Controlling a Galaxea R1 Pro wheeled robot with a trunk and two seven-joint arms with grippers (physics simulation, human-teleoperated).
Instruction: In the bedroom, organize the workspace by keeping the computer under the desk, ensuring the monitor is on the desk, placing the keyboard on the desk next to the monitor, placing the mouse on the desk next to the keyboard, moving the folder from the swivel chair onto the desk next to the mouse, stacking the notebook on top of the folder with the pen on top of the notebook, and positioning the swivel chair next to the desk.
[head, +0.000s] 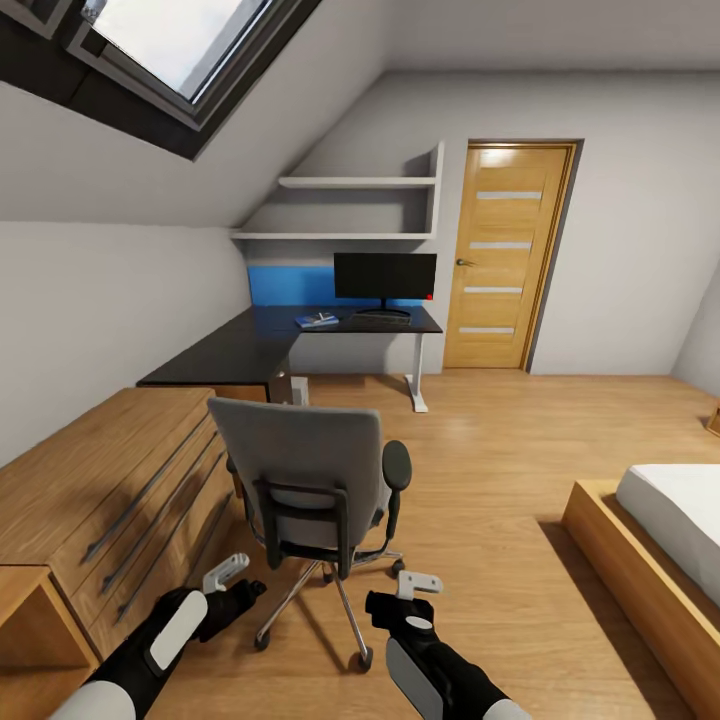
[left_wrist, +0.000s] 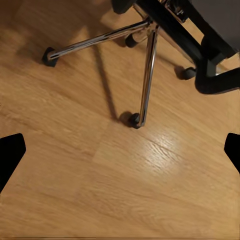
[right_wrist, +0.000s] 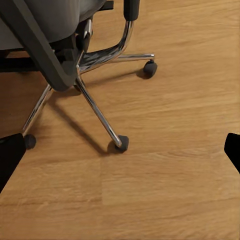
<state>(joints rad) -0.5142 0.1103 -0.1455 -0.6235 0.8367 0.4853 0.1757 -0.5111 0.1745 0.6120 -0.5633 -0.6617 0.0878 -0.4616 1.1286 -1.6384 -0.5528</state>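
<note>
wooden door (head: 509, 256) — wall shelves (head: 357, 183), bed (head: 672, 510)

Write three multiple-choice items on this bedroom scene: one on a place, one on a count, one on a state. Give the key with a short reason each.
1. Where does the monitor stand?
A. On the floor by the door
B. On the desk, before the blue back panel
C. On the wooden drawer unit

2. How many wall shelves hang above the desk?
A. Two
B. Four
C. None

3. How are the two hands?
A. Both shut on the chair's armrests
B. Left shut on the backrest, right open
C. Both open, holding nothing

Key:
1 B: the black screen sits on the glossy black top.
2 A: two white boards run one above the other.
3 C: the left hand and right hand hang behind the swivel chair, each wrist view showing fingertips wide apart over bare floor.
</note>
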